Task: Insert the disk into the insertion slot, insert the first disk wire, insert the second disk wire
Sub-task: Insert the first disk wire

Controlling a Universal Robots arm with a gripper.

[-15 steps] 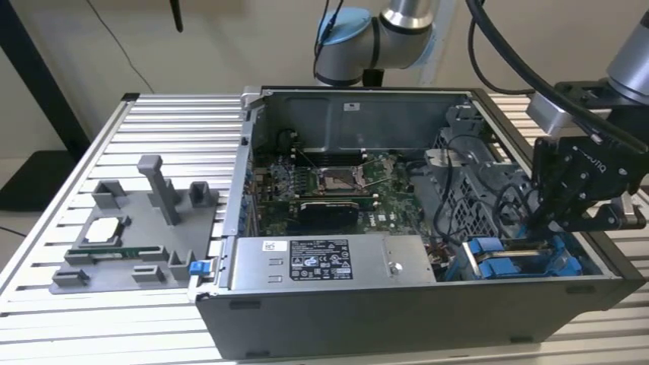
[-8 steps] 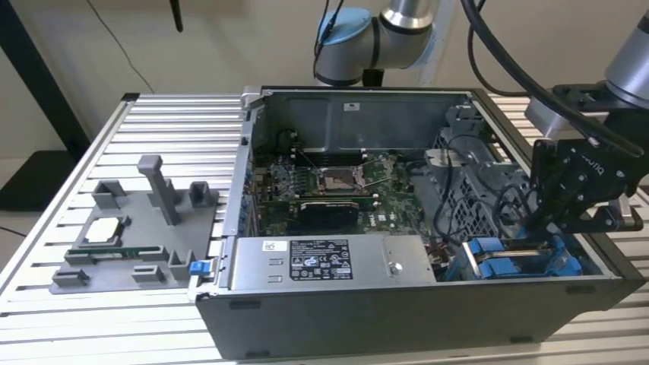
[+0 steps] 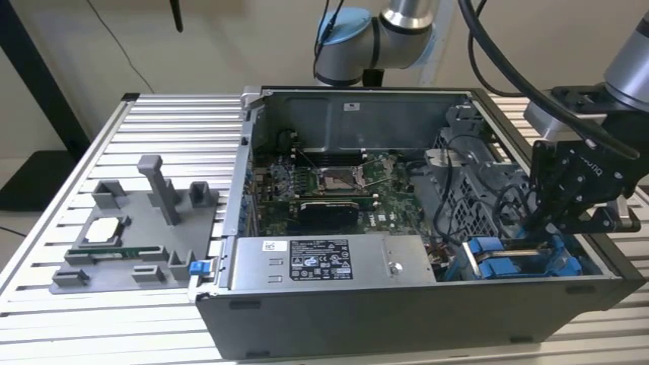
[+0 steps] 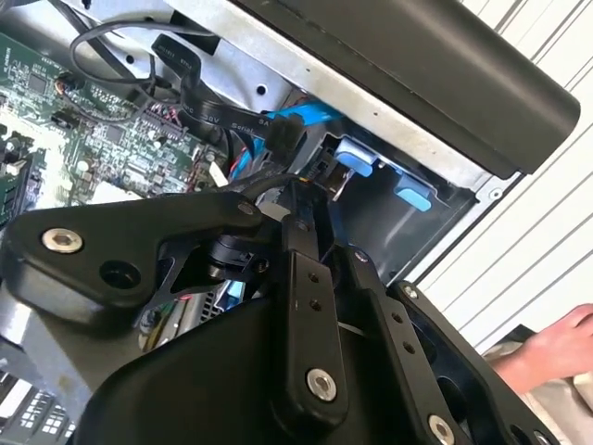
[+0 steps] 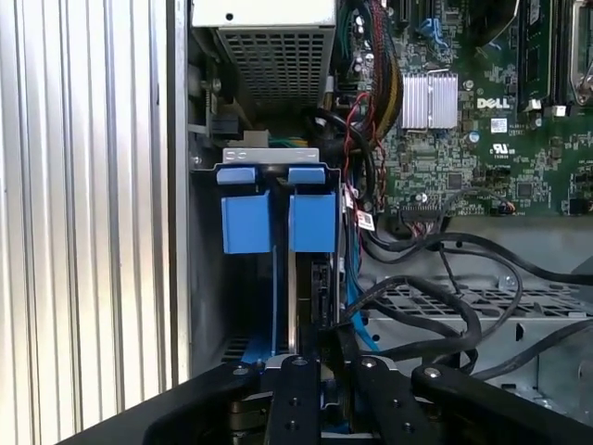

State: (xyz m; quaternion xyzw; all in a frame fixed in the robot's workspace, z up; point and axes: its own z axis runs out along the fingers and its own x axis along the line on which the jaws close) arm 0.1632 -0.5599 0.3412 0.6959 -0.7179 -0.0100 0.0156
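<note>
The disk sits on edge in the insertion slot [image 5: 206, 278] at the front corner of the open computer case, on the exterior view's right. Its blue carrier tabs [image 5: 278, 221] [image 3: 504, 260] [image 4: 357, 156] stick up from the bay. My gripper [image 3: 539, 230] [image 5: 324, 357] [image 4: 301, 206] hangs low over the disk's far end, away from the tabs. Its fingers [image 5: 295, 399] stand close together on what looks like a black wire connector [image 5: 320, 301]. A black wire [image 4: 232, 190] runs from there toward the board. A blue wire [image 5: 357, 324] lies beside it.
A silver box with a sticker [image 3: 324, 262] fills the case's front. The motherboard [image 3: 324, 186] lies behind it, and loose black cables [image 5: 426, 306] cross the drive cage. A grey fixture with parts [image 3: 132, 228] stands on the exterior view's left. A person's hand [image 4: 556, 348] rests outside the case.
</note>
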